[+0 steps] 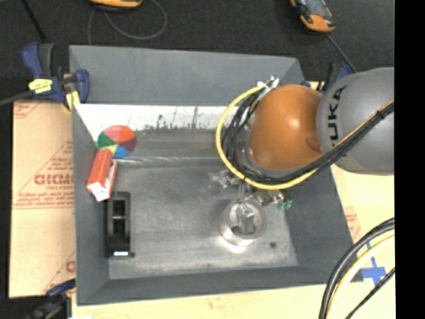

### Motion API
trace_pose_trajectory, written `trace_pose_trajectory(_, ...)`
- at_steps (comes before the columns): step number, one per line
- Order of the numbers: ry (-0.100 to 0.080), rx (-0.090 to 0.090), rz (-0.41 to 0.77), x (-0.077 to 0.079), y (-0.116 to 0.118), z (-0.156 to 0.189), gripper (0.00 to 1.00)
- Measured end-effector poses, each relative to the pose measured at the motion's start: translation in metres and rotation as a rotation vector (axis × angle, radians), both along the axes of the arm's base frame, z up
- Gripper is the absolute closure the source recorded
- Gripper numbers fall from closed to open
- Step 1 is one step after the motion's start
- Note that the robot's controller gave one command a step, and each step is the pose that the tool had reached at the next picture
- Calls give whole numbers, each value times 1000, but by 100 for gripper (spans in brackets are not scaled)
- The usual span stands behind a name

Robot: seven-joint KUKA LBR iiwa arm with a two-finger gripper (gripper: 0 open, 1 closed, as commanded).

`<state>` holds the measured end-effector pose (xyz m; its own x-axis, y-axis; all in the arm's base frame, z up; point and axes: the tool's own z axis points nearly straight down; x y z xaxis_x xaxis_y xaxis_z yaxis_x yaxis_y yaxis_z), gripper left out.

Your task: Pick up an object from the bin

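Note:
My gripper (247,211) hangs below the arm's orange cover, low over the bin's right half. Directly under it lies a shiny, silvery round thing (234,236), like a small metal cup or lid, resting on the bin floor. The gripper's lower end overlaps the top of this round thing, so part of it is hidden. I cannot make out whether the gripper touches it. A small green bit (285,205) shows just right of the gripper.
Along the left wall lie a black tape dispenser (117,224), a red and white box (101,173) and a ball in several colours (117,141) at the back left corner. The arm and its cables cover the bin's back right.

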<state>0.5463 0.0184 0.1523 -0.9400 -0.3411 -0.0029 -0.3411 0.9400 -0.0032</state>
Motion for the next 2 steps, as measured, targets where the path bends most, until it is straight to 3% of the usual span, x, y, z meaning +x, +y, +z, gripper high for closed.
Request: trace_pose_trajectory(2,2,0,231,14,-43,-53,0)
